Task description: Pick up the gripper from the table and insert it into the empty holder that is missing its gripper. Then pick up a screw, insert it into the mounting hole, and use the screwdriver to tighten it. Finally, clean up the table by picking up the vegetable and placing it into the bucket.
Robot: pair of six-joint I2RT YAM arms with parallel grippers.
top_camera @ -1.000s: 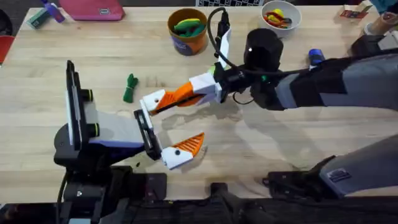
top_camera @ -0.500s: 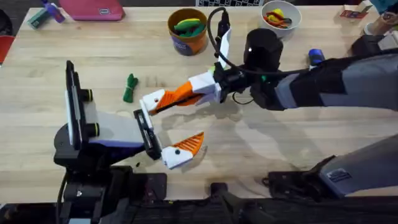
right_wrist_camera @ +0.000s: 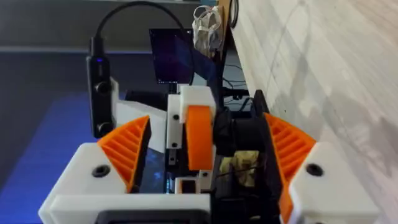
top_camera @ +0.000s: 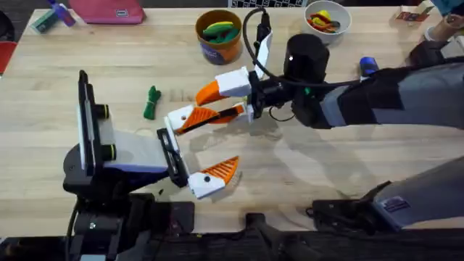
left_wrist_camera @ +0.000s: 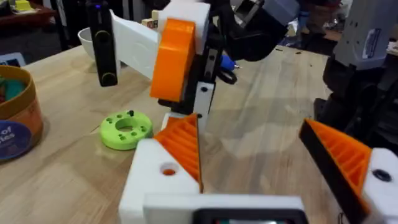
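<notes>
The holder (left_wrist_camera: 126,129) seems filled; the vegetable (top_camera: 151,102) is left outside the bucket (top_camera: 219,35). Both grippers, left (top_camera: 194,148) and right (top_camera: 190,105), are spread wide, nothing held.

From my overhead feed the right arm covers the green screw stand, and the screwdriver (top_camera: 368,66) only pokes out behind that arm. The bucket (left_wrist_camera: 13,118) is cut off by the left wrist cam's edge.
</notes>
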